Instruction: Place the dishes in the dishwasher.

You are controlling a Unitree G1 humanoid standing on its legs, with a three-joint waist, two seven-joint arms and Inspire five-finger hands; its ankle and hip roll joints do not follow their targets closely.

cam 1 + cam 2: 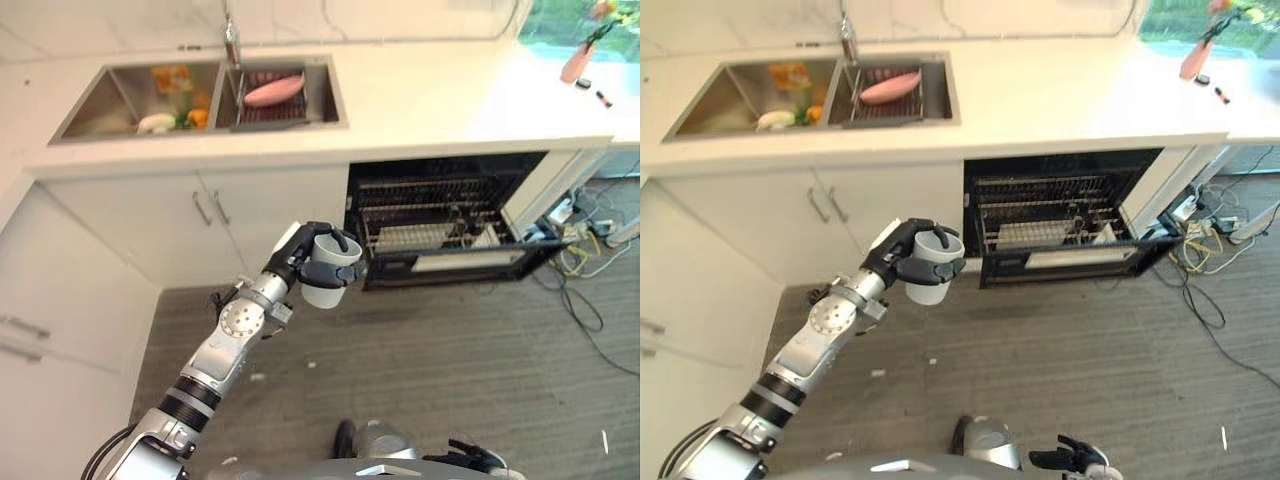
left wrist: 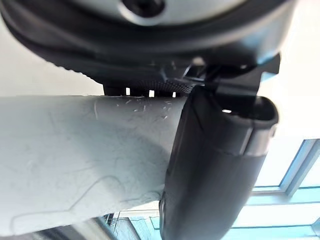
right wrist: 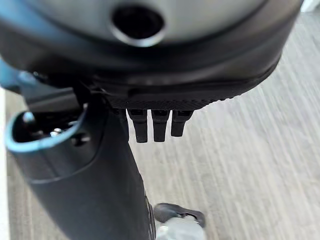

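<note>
My left hand (image 1: 303, 254) is shut on a pale grey cup (image 1: 324, 286), held upright in the air above the floor, just left of the open dishwasher (image 1: 440, 215). Close up, the cup's wall (image 2: 75, 160) lies against the palm with the thumb (image 2: 215, 165) wrapped over it. The dishwasher's wire rack (image 1: 420, 238) holds some white pieces and its front is pulled out. A pink plate (image 1: 272, 90) rests in the sink's right basin (image 1: 322, 88). My right hand (image 1: 1072, 458) hangs low over the floor, with its fingers (image 3: 159, 124) relaxed and nothing in it.
The left basin (image 1: 110, 100) holds white and orange items. White cabinet doors (image 1: 210, 215) run left of the dishwasher. A pink vase (image 1: 577, 62) stands on the counter at far right. Cables (image 1: 590, 262) lie on the floor right of the dishwasher. Grey floor spreads before it.
</note>
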